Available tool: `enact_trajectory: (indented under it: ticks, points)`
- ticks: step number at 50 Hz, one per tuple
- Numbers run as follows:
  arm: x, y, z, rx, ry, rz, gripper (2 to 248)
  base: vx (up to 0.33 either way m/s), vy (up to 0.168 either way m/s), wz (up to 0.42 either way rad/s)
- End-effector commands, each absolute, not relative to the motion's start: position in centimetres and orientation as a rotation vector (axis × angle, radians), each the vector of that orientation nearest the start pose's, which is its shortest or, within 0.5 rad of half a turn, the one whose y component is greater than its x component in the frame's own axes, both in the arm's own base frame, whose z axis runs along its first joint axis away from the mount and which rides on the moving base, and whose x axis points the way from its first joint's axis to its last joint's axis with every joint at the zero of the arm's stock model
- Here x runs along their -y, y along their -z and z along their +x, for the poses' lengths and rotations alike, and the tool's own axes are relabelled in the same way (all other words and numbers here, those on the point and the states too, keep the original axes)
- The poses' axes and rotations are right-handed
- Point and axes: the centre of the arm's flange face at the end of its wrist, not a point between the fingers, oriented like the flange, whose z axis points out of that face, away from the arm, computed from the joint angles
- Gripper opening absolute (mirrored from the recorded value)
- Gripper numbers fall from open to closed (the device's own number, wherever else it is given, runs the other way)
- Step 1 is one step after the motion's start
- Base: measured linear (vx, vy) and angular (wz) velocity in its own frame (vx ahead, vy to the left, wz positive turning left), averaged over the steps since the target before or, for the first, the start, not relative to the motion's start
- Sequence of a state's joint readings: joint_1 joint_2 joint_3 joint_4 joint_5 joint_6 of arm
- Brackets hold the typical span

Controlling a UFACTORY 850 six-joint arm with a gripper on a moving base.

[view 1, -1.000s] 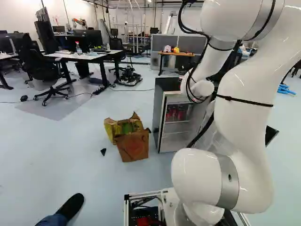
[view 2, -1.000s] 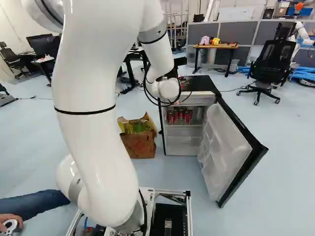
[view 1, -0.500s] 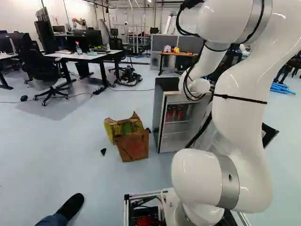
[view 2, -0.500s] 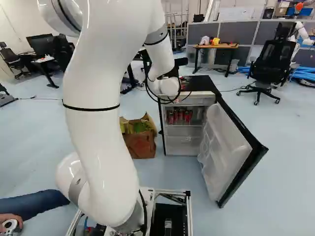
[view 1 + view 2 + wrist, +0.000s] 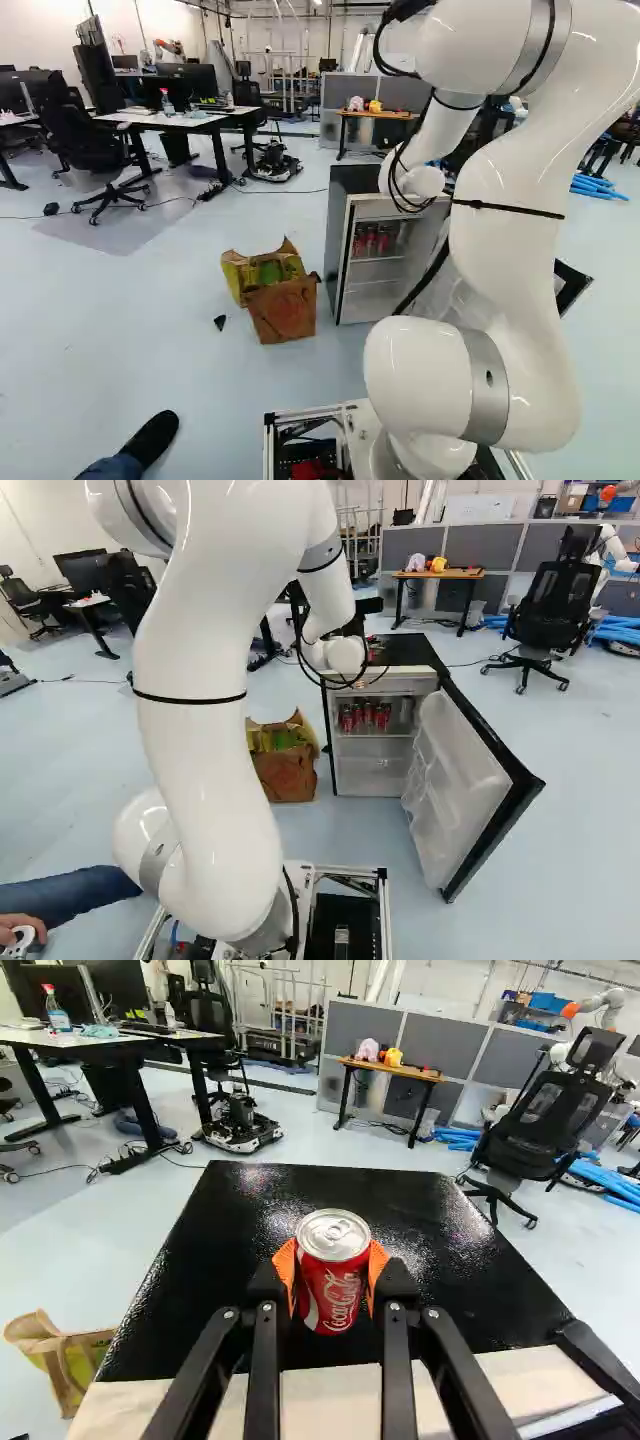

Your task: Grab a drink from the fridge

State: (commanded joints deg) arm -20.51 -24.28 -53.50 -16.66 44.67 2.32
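The black gripper is pinching a red can from both sides — orange pads are pressing against it, and white lettering is running along its side. The can is being held upright over the glossy black top of the fridge, whose surface is spreading past it to both side edges. Red cans are sitting on a shelf inside. The open door is jutting toward the base; a brown bag is standing beside the cabinet's opposite side — pale floor is stretching beyond. Farther off, a wooden table is standing before grey partitions.
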Motion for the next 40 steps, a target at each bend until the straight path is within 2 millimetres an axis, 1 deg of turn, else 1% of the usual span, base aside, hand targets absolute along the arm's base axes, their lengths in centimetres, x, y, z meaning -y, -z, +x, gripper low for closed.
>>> enact_trajectory:
  ticks: [2,33,34,38,39,40]
  points:
    - [18.74,-39.47,55.28,-0.076,1.944,-2.642,93,0.0,0.0,0.0]
    - [18.74,-39.47,55.28,-0.076,1.944,-2.642,93,0.0,0.0,0.0]
    - [18.74,-39.47,55.28,-0.076,1.944,-2.642,114,0.0,0.0,0.0]
    - [18.74,-39.47,55.28,-0.076,1.944,-2.642,114,0.0,0.0,0.0]
    - [18.74,-39.47,55.28,-0.076,1.944,-2.642,148,0.0,0.0,0.0]
    - [18.74,-39.47,55.28,-0.076,1.944,-2.642,148,0.0,0.0,0.0]
